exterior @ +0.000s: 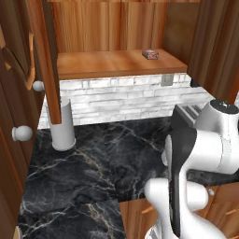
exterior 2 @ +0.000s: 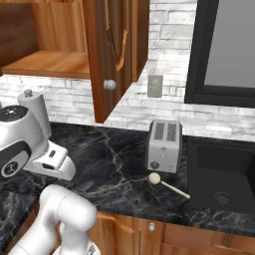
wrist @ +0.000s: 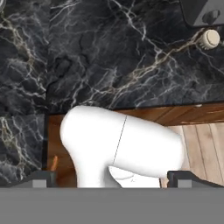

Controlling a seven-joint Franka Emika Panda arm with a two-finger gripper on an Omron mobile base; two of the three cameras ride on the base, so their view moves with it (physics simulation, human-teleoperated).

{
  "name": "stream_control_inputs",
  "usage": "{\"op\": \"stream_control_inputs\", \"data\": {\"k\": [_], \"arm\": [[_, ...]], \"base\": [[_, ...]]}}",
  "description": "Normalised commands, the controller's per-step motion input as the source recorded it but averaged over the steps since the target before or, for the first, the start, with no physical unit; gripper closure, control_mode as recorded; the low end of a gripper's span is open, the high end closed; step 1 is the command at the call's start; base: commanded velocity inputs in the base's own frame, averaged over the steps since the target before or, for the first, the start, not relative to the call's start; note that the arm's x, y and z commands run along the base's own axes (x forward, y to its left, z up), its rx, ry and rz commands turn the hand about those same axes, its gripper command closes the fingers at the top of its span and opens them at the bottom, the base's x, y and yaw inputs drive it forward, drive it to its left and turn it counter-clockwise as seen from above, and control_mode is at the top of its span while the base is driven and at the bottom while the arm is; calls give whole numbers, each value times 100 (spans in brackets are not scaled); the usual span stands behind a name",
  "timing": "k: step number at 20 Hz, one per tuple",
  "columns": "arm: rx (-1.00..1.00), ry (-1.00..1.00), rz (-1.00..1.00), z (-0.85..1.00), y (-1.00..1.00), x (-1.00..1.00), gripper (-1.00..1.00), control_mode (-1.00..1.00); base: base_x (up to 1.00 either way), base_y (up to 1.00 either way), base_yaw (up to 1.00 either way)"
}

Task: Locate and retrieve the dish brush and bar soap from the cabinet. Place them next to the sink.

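Black marble counter [exterior 2: 114,164] runs under the open cabinet [exterior: 107,28]. We see the dish brush [exterior 2: 168,185] already beside the sink [exterior 2: 221,174], in front of the toaster [exterior 2: 164,146]. Our gripper [wrist: 112,178] hangs with fingers spread wide and empty, facing down at the counter. The bar soap [exterior: 150,54] lies up on the cabinet shelf, well above and beyond the fingers.

White Franka Panda arm [exterior: 205,149] with dark joints

Its links are smooth, rounded, glossy white shells, thick and tube-like, bulging at each joint. A black band runs up the side of one link in the left base view, and a round black cap closes the top of the joint housing. From the right base view, the arm [exterior 2: 22,139] shows a dark oval panel bearing a small white mark, and a squared white wrist block.
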Motion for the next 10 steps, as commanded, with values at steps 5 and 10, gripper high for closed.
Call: {"op": "stream_control_inputs", "data": {"k": [5,10], "arm": [[-5,-28,0,19,47,6,-100,-100],[-5,-37,1,42,19,-1,-100,-100]], "base": [[0,0,0],[0,0,0]]}}
